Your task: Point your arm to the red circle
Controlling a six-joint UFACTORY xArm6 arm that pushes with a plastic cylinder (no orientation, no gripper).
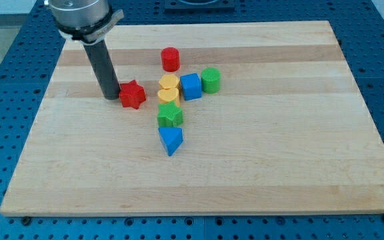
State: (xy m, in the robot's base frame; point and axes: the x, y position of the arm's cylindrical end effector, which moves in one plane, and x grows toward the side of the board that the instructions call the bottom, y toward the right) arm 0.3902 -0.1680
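Note:
The red circle (171,59) is a short red cylinder standing near the view's top centre of the wooden board (279,160). My tip (112,97) rests on the board to the left of and below it, right beside the left edge of a red star block (133,95). The rod rises up and to the left out of the view's top. The red circle stands apart from my tip, with the red star between them and lower.
Below the red circle sit two yellow blocks (169,88), a blue cube (191,87), a green cylinder (211,79), a green star-like block (170,115) and a blue triangle (171,140). A blue perforated table surrounds the board.

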